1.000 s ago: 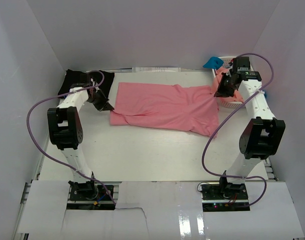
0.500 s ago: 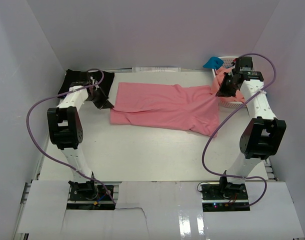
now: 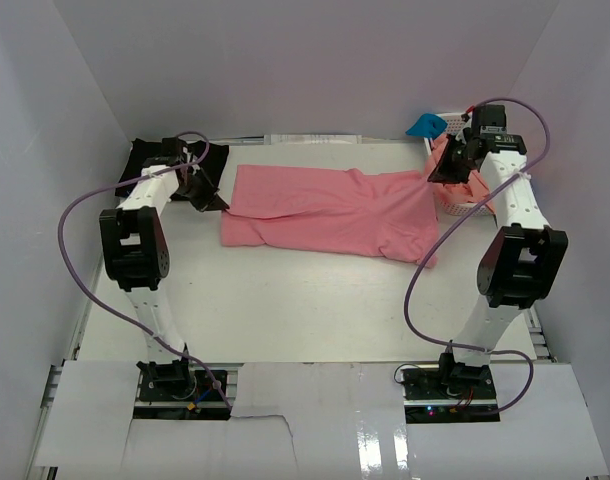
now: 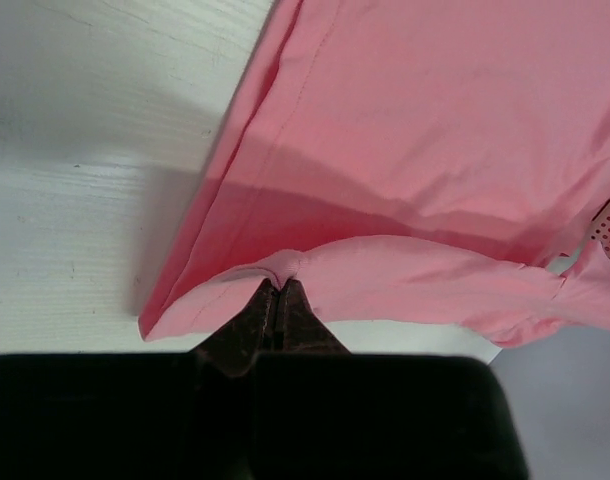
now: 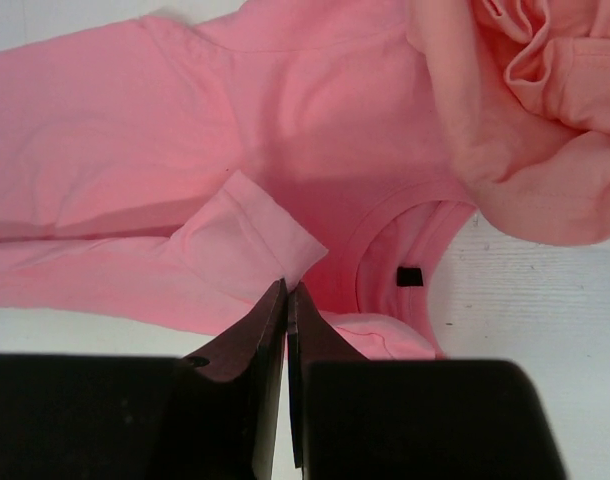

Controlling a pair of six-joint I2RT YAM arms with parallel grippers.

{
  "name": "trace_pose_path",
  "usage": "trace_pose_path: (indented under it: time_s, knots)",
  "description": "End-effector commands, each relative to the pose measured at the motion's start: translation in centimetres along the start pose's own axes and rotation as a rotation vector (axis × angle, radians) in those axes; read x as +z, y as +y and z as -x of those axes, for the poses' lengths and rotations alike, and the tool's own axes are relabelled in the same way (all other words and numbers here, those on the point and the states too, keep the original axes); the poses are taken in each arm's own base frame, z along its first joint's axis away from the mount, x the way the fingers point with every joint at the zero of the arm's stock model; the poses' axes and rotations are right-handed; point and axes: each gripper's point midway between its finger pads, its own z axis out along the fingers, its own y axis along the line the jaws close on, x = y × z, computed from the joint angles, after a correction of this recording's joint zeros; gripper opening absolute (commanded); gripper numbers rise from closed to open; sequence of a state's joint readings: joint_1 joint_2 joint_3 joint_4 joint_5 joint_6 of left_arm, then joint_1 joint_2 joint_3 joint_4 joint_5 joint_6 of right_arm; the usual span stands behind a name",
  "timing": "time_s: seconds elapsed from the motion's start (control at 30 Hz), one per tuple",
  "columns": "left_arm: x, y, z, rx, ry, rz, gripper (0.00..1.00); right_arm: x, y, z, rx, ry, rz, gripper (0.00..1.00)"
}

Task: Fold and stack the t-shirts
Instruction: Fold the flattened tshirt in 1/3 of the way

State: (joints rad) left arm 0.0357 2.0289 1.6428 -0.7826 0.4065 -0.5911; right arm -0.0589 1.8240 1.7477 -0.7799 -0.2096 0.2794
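Note:
The rose-pink t-shirt (image 3: 325,212) lies spread across the back middle of the table. My left gripper (image 3: 211,200) is shut on its left edge; in the left wrist view the jaws (image 4: 278,284) pinch a fold of the hem (image 4: 405,140). My right gripper (image 3: 435,176) is shut on the shirt's right end; in the right wrist view the jaws (image 5: 286,286) pinch a sleeve corner (image 5: 247,235) beside the collar. The black t-shirt (image 3: 145,157) lies at the back left. The blue t-shirt (image 3: 425,125) and the salmon-orange t-shirt (image 5: 530,120) sit in the basket.
The white lattice basket (image 3: 457,208) stands at the back right corner, right behind my right gripper. White walls close in the table on the left, back and right. Purple cables loop beside both arms.
Both grippers have moved a little toward the back wall, still shut on the pink shirt's ends. The shirt's left and right ends have shifted back with them.

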Motion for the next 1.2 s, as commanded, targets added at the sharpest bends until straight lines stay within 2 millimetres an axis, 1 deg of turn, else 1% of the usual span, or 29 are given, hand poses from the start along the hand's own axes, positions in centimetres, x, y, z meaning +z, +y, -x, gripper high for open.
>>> trace_pose_path:
  time_s: [0.0,0.1,0.17,0.2,0.23,0.27,0.3,0.33,0.37,0.4,0.43,0.47,0.5,0.53,0.57,0.6,0.63,0.67,0.7,0.73,0.77,0.8,0.83,0.87,0.9,0.93,1.0,1.03,1.17]
  knots:
    - [-0.1,-0.7,0.5,0.017,-0.012,-0.006,0.01,0.7,0.5,1.4,-0.013,-0.029,0.039,0.08]
    - [0.7,-0.3,0.5,0.012,-0.001,0.004,0.05,2.0,0.2,0.9,-0.005,-0.002,0.047,0.08]
    - [1.1,-0.2,0.6,0.014,0.003,0.005,0.06,2.7,0.4,0.5,-0.003,0.014,0.070,0.08]
    - [1.2,-0.2,0.5,0.013,0.008,0.008,0.14,3.4,0.3,0.3,-0.001,0.025,0.075,0.08]
    - [1.4,0.0,0.6,0.011,0.008,0.011,0.21,3.5,0.4,0.2,0.000,0.030,0.085,0.12]
    - [1.3,0.0,0.7,0.013,0.004,0.012,0.30,4.1,0.2,0.0,0.003,0.045,0.077,0.22]
    - [1.3,0.0,0.7,0.013,0.004,0.015,0.59,4.1,0.1,-0.1,0.000,0.051,0.069,0.40]
    - [1.2,0.0,0.8,0.015,0.001,0.015,0.69,4.0,-0.1,0.0,-0.002,0.051,0.054,0.48]
    - [0.9,-0.2,0.9,0.022,-0.009,0.014,0.76,3.6,0.0,0.1,-0.012,0.043,0.049,0.60]
    - [0.6,-0.1,1.2,0.027,-0.026,0.024,0.93,3.3,0.1,0.1,-0.019,0.037,0.042,0.67]
    - [0.3,-0.3,1.5,0.035,-0.042,0.025,0.98,2.9,-0.2,0.2,-0.022,0.027,0.021,0.70]
    - [-0.8,-0.8,1.8,0.046,-0.069,0.022,0.98,1.8,0.3,0.4,-0.036,0.003,0.018,0.76]
    - [-1.3,-0.8,2.2,0.054,-0.093,0.037,0.98,1.2,0.6,0.4,-0.046,-0.011,0.013,0.78]
    - [-2.0,-1.0,2.4,0.065,-0.111,0.037,0.98,0.1,1.0,-0.2,-0.061,-0.023,-0.005,0.79]
    - [-2.5,-1.2,2.2,0.076,-0.120,0.043,0.98,-0.3,1.1,-0.8,-0.069,-0.019,-0.017,0.79]
    - [-3.6,-1.2,2.3,0.093,-0.148,0.056,0.98,-0.2,0.1,-2.4,-0.069,0.008,-0.070,0.79]
    - [-4.0,-1.1,2.0,0.103,-0.153,0.066,0.98,-1.1,1.2,-3.8,-0.095,0.021,-0.066,0.79]
    - [-4.2,-0.9,1.7,0.107,-0.151,0.078,0.98,-1.1,1.1,-5.0,-0.098,0.040,-0.067,0.79]
    - [-4.4,0.0,0.5,0.111,-0.133,0.098,0.98,-1.1,1.3,-6.4,-0.088,0.064,-0.053,0.79]
    - [-4.3,0.6,0.1,0.108,-0.128,0.114,0.98,-0.3,0.3,-9.7,-0.072,0.136,-0.062,0.79]
    - [-4.3,1.1,-0.6,0.103,-0.117,0.122,0.98,-0.6,0.4,-10.4,-0.066,0.127,-0.047,0.79]
    - [-3.9,2.2,-1.9,0.092,-0.091,0.143,0.98,-0.6,0.1,-11.5,-0.047,0.142,-0.049,0.79]
    - [-3.6,2.9,-2.4,0.085,-0.079,0.158,0.98,-0.5,-0.1,-12.6,-0.040,0.159,-0.048,0.79]
    - [-3.4,3.3,-2.8,0.082,-0.075,0.162,0.98,-0.5,-0.7,-14.3,-0.034,0.171,-0.050,0.79]
    - [-3.2,3.8,-3.3,0.076,-0.067,0.168,0.98,-0.5,-0.9,-15.0,-0.032,0.175,-0.048,0.79]
    - [-2.8,4.7,-4.5,0.059,-0.043,0.178,0.98,-0.8,-1.3,-16.2,-0.026,0.180,-0.050,0.79]
    - [-2.5,4.9,-5.1,0.053,-0.040,0.161,0.98,-0.9,-1.5,-16.8,-0.020,0.174,-0.053,0.79]
    - [-2.5,5.3,-6.0,0.044,-0.029,0.156,0.98,-1.2,-1.4,-16.9,-0.018,0.166,-0.048,0.79]
    - [-2.9,5.0,-6.9,0.067,-0.037,0.111,0.98,-1.1,-2.1,-18.5,-0.004,0.195,-0.057,0.78]
